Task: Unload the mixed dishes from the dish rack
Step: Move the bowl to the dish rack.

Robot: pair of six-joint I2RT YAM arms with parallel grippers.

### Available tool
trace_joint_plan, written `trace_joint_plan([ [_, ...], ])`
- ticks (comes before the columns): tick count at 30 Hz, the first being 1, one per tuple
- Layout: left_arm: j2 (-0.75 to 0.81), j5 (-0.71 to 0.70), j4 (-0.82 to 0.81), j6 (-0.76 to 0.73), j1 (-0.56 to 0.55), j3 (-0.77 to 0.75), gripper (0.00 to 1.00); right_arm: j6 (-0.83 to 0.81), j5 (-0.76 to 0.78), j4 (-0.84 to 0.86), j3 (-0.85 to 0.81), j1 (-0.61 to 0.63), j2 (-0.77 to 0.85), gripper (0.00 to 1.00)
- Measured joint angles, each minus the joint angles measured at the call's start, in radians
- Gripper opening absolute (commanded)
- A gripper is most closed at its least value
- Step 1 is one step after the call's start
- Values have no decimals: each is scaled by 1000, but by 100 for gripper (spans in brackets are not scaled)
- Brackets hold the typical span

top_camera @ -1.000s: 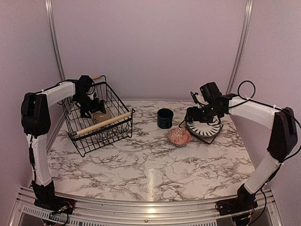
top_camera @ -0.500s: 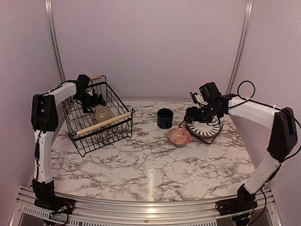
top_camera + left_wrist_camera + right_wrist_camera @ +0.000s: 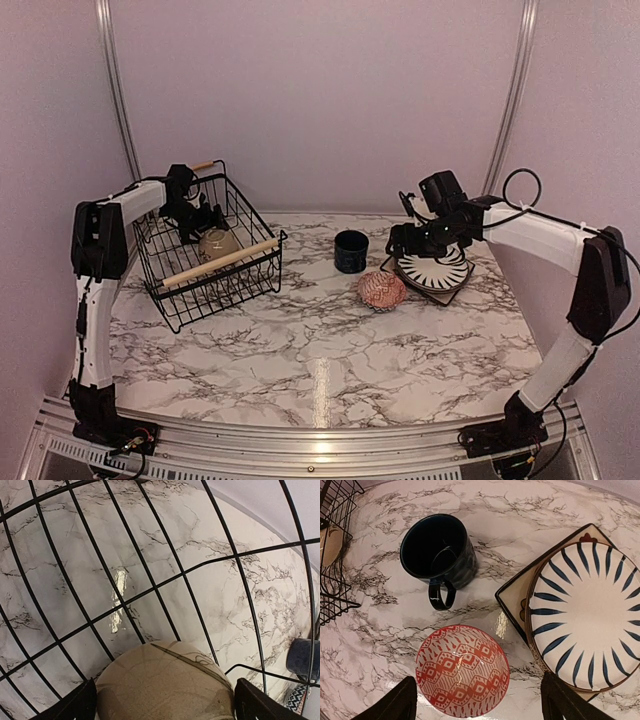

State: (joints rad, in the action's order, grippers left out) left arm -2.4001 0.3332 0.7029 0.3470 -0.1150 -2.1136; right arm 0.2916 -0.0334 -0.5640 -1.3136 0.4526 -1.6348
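Reaching into the dish rack (image 3: 230,288), the left gripper (image 3: 197,218) stood wide open, one finger on either side of the cream bowl (image 3: 165,685) inside the rack, gripping nothing. Right of the rack, on the marble table (image 3: 300,350), sat the navy mug (image 3: 437,550), the red patterned bowl (image 3: 462,670) and, farthest from the rack, the striped plate (image 3: 585,615) stacked on the square plate (image 3: 512,597). The right gripper (image 3: 405,245) hovered open and empty above the red patterned bowl.

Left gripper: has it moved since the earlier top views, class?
Yes: the left gripper has drawn back toward the dish rack's far rim, uncovering the cream bowl.
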Motion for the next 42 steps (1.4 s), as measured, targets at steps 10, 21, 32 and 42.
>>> trace_joint_plan([
  [10,174,-14,-23,3,-64,243,90,0,4,-2,-145,34,-41,82],
  [21,246,-58,-28,4,-106,358,99,0,14,-5,-356,142,-155,82],
  [32,244,-32,51,-105,-101,313,99,0,-6,8,-397,183,-187,82],
  [42,160,70,128,-178,-48,227,99,8,-5,13,-329,183,-186,82],
])
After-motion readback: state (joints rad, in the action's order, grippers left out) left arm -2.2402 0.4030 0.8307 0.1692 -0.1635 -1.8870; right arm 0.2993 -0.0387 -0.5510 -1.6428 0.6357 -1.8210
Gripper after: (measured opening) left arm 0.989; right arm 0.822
